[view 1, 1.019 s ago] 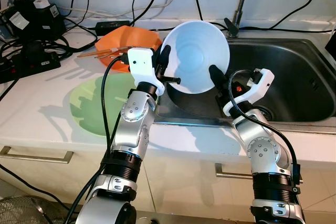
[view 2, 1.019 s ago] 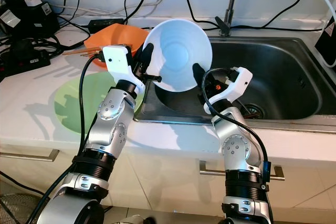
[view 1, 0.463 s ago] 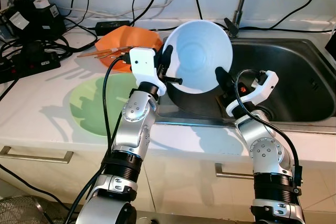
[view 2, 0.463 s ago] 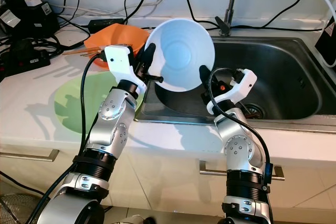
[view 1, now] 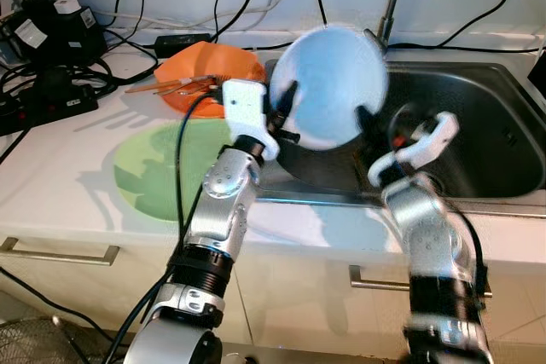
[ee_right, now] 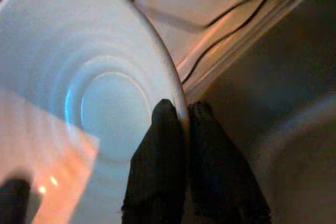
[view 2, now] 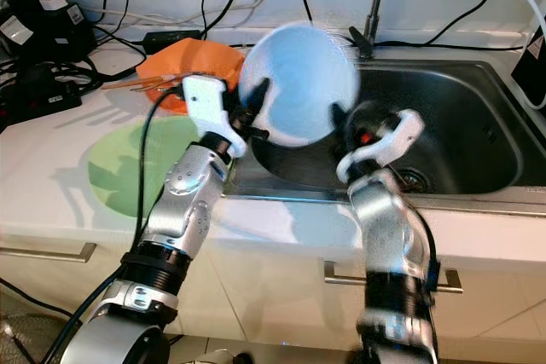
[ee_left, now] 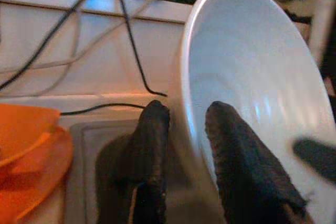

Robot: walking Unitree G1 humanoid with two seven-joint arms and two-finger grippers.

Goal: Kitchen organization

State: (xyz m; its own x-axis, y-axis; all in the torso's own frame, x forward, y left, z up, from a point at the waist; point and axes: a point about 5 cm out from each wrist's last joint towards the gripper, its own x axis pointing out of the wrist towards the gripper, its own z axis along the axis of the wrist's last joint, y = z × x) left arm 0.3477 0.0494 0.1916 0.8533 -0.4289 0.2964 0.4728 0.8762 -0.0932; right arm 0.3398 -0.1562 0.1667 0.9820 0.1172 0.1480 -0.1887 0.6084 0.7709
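Eye views: round white bowl point(view 1: 328, 87) blurred, raised over the steel sink point(view 1: 478, 125); orange plate point(view 1: 209, 70) with chopsticks and green round plate point(view 1: 158, 168) on the white bench point(view 1: 60, 185) (cables behind). Left wrist: left tool point(ee_left: 181, 129) clamps the rim. Right wrist: right tool point(ee_right: 184, 129) pinches the opposite rim

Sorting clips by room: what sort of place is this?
A home kitchen, most likely: a steel sink with a tap set in a white counter over drawers, and a bowl held by both grippers.
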